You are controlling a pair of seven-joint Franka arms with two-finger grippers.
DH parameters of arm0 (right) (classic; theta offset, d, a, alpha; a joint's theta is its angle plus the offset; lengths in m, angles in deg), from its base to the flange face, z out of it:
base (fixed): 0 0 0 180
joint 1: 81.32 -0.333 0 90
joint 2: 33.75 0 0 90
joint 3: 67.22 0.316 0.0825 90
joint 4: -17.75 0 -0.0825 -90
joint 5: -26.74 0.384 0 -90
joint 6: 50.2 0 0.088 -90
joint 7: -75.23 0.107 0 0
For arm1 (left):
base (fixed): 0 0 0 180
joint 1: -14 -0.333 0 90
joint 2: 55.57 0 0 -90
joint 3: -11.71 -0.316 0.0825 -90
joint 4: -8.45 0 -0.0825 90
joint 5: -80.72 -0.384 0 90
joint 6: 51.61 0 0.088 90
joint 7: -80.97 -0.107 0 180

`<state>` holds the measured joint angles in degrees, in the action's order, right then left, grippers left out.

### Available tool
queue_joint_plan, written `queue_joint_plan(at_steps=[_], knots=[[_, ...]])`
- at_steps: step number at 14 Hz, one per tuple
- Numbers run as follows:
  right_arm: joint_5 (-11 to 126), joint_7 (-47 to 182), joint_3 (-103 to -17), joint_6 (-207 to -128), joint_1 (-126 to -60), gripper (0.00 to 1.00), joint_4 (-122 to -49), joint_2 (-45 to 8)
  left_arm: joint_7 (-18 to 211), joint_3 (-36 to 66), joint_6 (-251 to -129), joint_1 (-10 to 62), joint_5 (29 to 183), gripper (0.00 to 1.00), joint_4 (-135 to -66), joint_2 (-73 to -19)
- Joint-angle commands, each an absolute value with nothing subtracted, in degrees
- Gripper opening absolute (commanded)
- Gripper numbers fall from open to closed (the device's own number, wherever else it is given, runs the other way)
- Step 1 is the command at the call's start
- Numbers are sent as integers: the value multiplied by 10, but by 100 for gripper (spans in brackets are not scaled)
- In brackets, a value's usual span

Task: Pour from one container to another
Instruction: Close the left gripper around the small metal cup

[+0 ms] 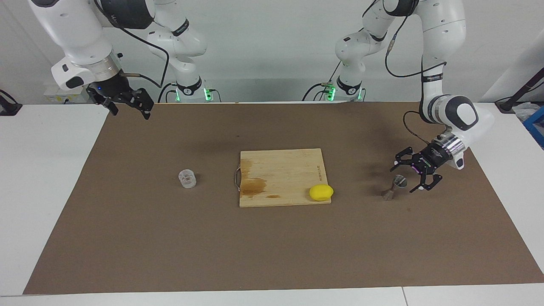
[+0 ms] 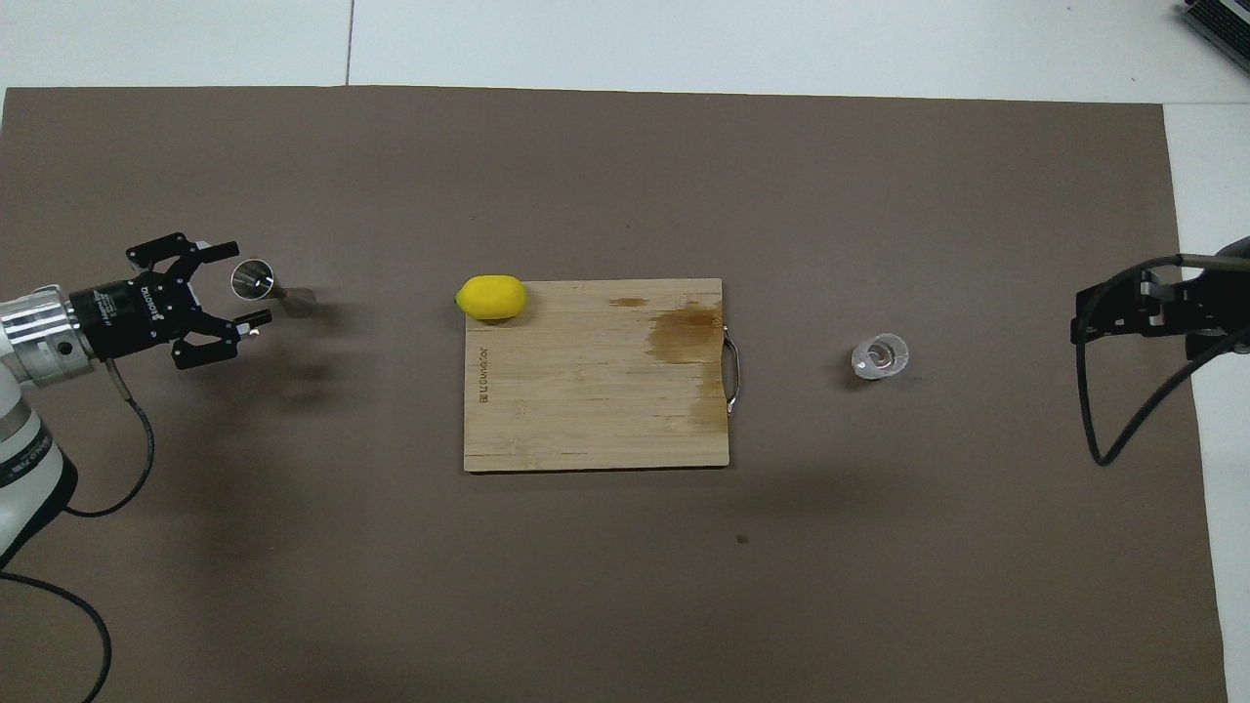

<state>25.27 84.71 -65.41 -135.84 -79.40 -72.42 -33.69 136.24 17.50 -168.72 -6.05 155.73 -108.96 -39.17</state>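
The small clear cup (image 1: 187,178) (image 2: 880,355) stands upright on the brown mat toward the right arm's end. Toward the left arm's end stands the metal hourglass jigger (image 1: 394,188) (image 2: 262,283), also upright. My left gripper (image 1: 403,178) (image 2: 246,283) is low and open. Its two fingers reach either side of the jigger's upper cone, and I cannot tell whether they touch it. My right gripper (image 1: 131,111) (image 2: 1082,322) hangs open and holds nothing. It waits over the mat's edge at the right arm's end, well apart from the cup.
A wooden cutting board (image 1: 280,170) (image 2: 586,391) with a metal handle and a dark stain lies mid-table between cup and jigger. A yellow lemon (image 1: 321,192) (image 2: 491,297) sits on the board's corner toward the jigger. The brown mat (image 1: 272,246) covers most of the white table.
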Motion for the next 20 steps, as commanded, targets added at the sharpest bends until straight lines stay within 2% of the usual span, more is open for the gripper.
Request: queue_joint_plan(at_steps=[1, 4, 9, 11, 12, 14, 16, 20], knots=[[250, 838, -650, -1361, -788, 100, -724, -338, 1352, 179, -1717, -59, 1581, 100, -1109, -402], [251, 838, -650, -1361, -788, 100, -723, -338, 1354, 179, -1716, -60, 1582, 95, -1110, -402], [251, 838, -650, -1361, -788, 100, -724, -338, 1354, 179, -1711, -60, 1582, 77, -1109, -402], [251, 838, -650, -1361, -788, 100, -724, -338, 1354, 179, -1711, -60, 1582, 74, -1108, -402], [251, 838, -650, -1361, -788, 100, -724, -338, 1354, 179, -1711, -60, 1582, 66, -1108, -402], [251, 838, -650, -1361, -788, 100, -723, -338, 1354, 179, -1710, -60, 1582, 39, -1108, -402], [251, 838, -650, -1361, -788, 100, -724, -338, 1353, 179, -1704, -60, 1582, 0, -1106, -402], [251, 838, -650, -1361, -788, 100, -724, -338, 1358, 180, -1683, -58, 1580, 0, -1086, -400]])
